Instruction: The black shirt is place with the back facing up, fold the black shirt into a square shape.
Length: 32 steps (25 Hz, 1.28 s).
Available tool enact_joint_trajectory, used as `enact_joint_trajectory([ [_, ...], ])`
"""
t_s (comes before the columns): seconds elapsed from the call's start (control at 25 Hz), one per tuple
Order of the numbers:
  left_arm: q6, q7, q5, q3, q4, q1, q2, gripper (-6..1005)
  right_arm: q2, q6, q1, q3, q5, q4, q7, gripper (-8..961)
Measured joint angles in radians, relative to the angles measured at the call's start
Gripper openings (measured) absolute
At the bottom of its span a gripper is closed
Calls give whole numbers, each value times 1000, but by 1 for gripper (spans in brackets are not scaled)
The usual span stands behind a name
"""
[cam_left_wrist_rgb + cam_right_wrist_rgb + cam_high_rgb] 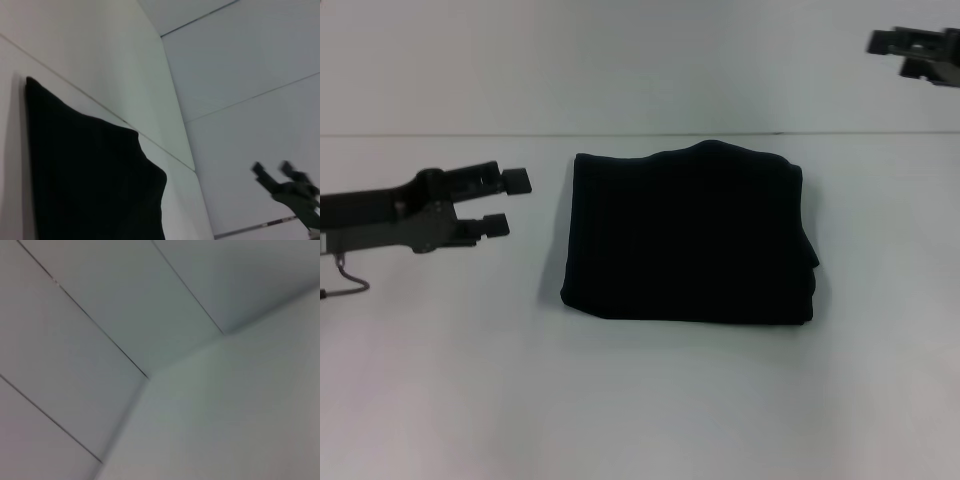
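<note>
The black shirt (688,235) is lying on the white table (640,400), already gathered into a compact, roughly square bundle, so the folding is judged to be at or very near its end. The far edge is bulging a little and the layers on the right side are stepping out slightly, so any move that is called for next is thought to be a light tidying of that edge, or simply a withdrawal of the arms.

The left gripper (515,203) is being held just beside the shirt's left edge, apart from the cloth, with its jaws spread and nothing between them. The right gripper (920,52) is being kept well away at the far right; its jaws are being opened. In the left wrist view the shirt (90,175) is being shown as plain dark cloth, and the right gripper (285,185) is being seen farther off.

No brand, label or writing is being shown anywhere on the shirt or the table.
</note>
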Motion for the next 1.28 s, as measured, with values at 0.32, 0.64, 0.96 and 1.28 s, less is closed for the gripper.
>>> enact_joint_trajectory([
  [0.32, -112, 4, 5, 20, -100, 10, -47, 939, 27, -248, -206, 129, 284, 89, -266, 886],
  [0.64, -263, -101, 9, 129, -164, 5, -73, 914, 27, -321, -256, 180, 285, 173, -360, 886],
  [0.96, -380, -148, 10, 153, -206, -3, -78, 831, 19, -315, -243, 171, 282, 178, -369, 886],
  [1.28, -446, -134, 10, 225, -205, -10, -79, 560, 18, -304, -236, 171, 283, 180, -379, 886],
])
